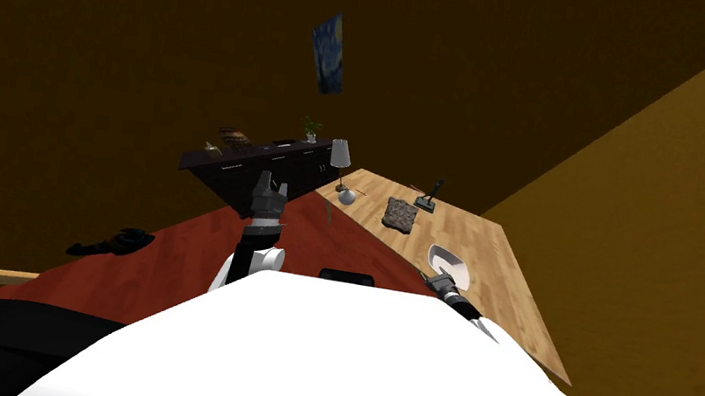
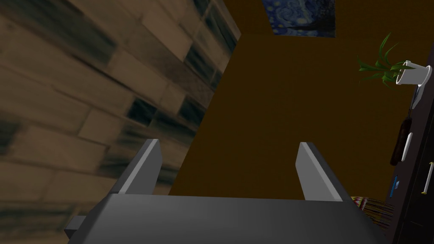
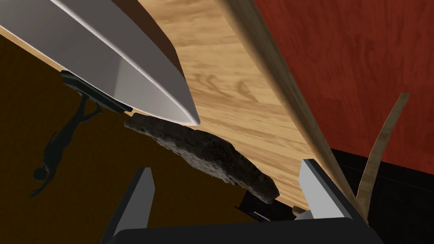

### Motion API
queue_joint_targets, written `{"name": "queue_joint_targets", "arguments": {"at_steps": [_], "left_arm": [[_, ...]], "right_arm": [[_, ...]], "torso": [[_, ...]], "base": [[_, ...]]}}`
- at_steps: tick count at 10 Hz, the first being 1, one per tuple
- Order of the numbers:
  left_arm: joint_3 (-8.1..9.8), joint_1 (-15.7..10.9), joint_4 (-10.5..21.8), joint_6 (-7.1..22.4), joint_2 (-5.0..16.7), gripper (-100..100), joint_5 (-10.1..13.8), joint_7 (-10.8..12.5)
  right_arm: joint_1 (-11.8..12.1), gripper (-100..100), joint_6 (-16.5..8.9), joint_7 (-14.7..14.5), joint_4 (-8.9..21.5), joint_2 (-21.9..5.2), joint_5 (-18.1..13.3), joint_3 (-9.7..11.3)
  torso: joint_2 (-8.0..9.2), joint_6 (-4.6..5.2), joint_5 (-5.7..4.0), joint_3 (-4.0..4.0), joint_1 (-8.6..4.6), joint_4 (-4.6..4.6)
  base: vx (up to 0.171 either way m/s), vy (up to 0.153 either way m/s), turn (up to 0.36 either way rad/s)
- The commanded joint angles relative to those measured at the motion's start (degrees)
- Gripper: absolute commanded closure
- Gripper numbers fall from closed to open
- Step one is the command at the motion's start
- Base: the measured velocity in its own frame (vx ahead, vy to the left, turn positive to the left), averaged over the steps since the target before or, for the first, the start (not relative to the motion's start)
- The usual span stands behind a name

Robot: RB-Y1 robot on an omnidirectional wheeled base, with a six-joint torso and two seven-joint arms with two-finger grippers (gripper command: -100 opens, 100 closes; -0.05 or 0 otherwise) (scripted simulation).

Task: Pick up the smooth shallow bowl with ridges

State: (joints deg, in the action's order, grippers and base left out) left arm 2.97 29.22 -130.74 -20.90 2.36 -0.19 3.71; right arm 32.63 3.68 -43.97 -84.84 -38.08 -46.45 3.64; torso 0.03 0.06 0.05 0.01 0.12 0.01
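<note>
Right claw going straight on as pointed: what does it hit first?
Likely the white bowl, close ahead though off to one side of the open right claw. If it slips past, the rough dark slab on the wooden table. Depth is unclear.

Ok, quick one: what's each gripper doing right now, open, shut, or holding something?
Left gripper: open, holding nothing.
Right gripper: open, empty; the smooth white shallow bowl sits ahead of it on the light wooden table, not gripped.
</note>
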Motion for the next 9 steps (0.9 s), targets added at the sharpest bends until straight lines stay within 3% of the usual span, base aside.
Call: {"name": "queue_joint_targets", "arguments": {"at_steps": [1,2,6,9], "left_arm": [[0.00,0.0,0.0,0.0,0.0,0,0.0,0.0],[0.00,0.0,0.0,0.0,0.0,0,0.0,0.0],[0.00,0.0,0.0,0.0,0.0,0,0.0,0.0],[0.00,0.0,0.0,0.0,0.0,0,0.0,0.0]], "right_arm": [[0.7,-100,0.2,-2.4,2.9,-0.6,-2.0,-0.7],[0.7,-100,0.2,-2.4,3.1,-0.6,-2.0,-0.7],[0.8,-100,-2.6,-7.3,10.1,-4.7,-6.8,-0.4],[0.9,-100,-4.0,-9.7,13.5,-6.8,-9.2,-0.3]], "torso": [[0.00,0.00,0.00,0.00,0.00,0.00],[0.02,-0.02,-0.02,0.01,-0.02,0.01],[-0.02,-0.02,0.00,-0.01,0.02,0.00],[-0.03,-0.01,-0.01,-0.01,-0.02,0.00]], "base": [[0.005,0.028,0.056],[0.003,0.021,0.052],[0.016,0.037,0.112],[0.019,0.028,0.084]]}}
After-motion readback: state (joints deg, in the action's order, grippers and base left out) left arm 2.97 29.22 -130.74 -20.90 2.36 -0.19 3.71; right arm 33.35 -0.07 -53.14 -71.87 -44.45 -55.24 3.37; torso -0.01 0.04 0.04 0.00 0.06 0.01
